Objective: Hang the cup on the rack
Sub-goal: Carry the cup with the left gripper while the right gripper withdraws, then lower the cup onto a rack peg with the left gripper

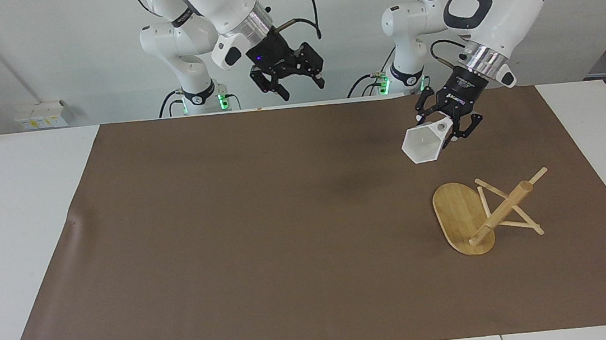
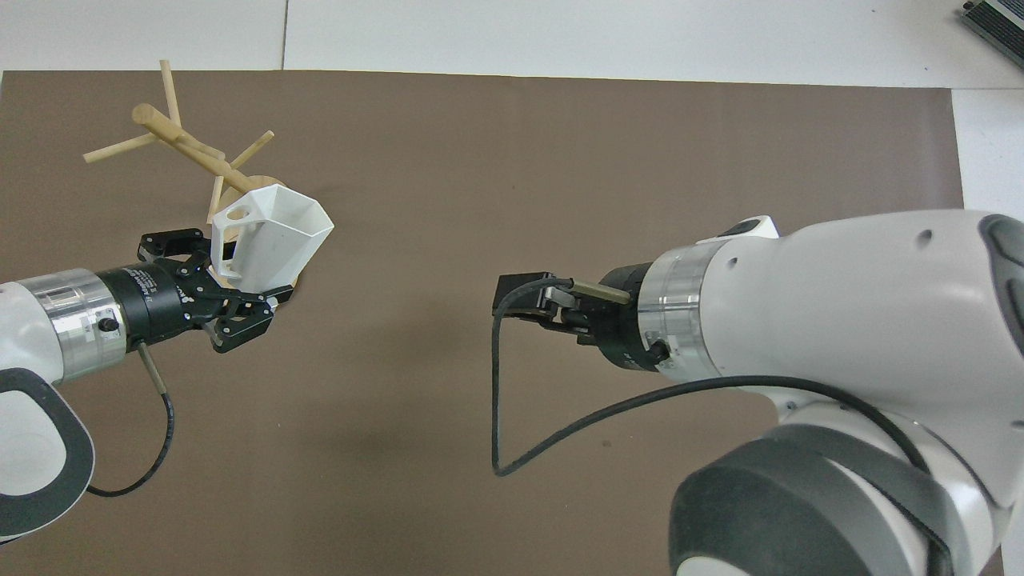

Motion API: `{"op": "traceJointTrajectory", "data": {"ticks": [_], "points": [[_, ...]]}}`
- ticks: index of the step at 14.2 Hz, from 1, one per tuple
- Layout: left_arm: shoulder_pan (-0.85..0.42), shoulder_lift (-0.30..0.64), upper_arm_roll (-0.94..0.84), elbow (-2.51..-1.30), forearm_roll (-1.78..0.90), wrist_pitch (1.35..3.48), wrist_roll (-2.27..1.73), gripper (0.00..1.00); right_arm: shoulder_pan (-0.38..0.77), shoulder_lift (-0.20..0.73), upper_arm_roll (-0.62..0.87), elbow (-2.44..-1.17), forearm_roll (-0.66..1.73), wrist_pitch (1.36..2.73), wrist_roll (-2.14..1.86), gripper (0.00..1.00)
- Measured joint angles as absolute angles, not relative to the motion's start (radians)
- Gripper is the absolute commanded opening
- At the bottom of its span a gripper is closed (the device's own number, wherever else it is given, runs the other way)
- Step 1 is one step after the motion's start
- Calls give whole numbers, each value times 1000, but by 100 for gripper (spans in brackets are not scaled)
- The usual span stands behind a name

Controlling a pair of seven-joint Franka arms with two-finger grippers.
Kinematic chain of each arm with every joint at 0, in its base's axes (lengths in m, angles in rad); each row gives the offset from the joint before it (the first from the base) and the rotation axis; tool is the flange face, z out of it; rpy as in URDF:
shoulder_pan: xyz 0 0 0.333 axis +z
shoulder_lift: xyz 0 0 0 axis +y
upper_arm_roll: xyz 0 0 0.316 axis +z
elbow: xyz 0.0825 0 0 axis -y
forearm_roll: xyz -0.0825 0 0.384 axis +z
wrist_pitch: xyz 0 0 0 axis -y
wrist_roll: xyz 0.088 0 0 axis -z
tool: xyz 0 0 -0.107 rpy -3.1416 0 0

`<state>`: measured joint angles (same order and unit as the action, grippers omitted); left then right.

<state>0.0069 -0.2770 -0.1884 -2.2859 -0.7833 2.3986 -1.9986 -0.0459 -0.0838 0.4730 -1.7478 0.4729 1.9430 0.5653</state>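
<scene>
The cup (image 1: 423,145) (image 2: 276,237) — a small matte white mug with faceted hexagonal sides and a blocky handle pierced by a round hole — hangs in the air, tilted, its open mouth turned up and outward. The rack (image 1: 482,215) (image 2: 192,156), a light bamboo mug tree, stands on the brown mat — oval base flat, pole upright, thin pegs crossing.

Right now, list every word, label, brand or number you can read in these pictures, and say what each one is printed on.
White lettering on the black body of the left pincer, which holds the cup: too blurred to read in the overhead view.
The same lettering in the facing view: too small to read.
Cup, rack, brown mat, right pincer: no writing visible.
</scene>
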Motion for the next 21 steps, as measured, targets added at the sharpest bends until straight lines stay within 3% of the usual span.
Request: {"op": "traceJointTrajectory", "data": {"ticks": [13, 21], "points": [[-53, -185, -192, -2281, -783, 2631, -2076, 0, -59, -68, 146, -1764, 244, 1940, 74, 100], [-57, -33, -191, -2199, -783, 2747, -2151, 0, -59, -68, -14, -1777, 211, 1940, -213, 100]]}}
